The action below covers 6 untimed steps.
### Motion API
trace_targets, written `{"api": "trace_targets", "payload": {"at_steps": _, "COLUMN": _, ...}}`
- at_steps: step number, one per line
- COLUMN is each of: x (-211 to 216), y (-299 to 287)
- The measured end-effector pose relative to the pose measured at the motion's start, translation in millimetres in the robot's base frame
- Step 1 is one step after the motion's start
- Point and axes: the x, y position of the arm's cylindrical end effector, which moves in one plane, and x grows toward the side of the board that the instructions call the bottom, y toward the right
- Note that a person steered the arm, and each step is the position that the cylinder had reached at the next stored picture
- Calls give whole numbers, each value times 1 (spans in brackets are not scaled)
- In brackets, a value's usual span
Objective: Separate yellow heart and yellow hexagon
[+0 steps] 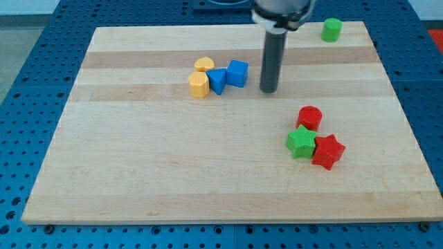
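The yellow heart (203, 65) and the yellow hexagon (199, 84) lie touching, left of the board's centre near the view's top, heart above hexagon. A blue block (217, 81) touches the hexagon's right side, and a blue cube (237, 73) sits against that block's right. My tip (268, 90) rests on the board to the right of the blue cube, a short gap away, touching no block.
A red cylinder (309, 117), a green star (301, 142) and a red star (327, 151) cluster at the lower right. A green cylinder (331, 30) stands at the board's top right edge. The wooden board (138, 173) lies on a blue perforated table.
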Motion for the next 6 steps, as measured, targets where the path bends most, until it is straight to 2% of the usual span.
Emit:
{"api": "trace_targets", "payload": {"at_steps": 2, "x": 6, "y": -7}}
{"api": "trace_targets", "payload": {"at_steps": 4, "x": 16, "y": -53}}
{"api": "trace_targets", "payload": {"at_steps": 6, "x": 119, "y": -55}}
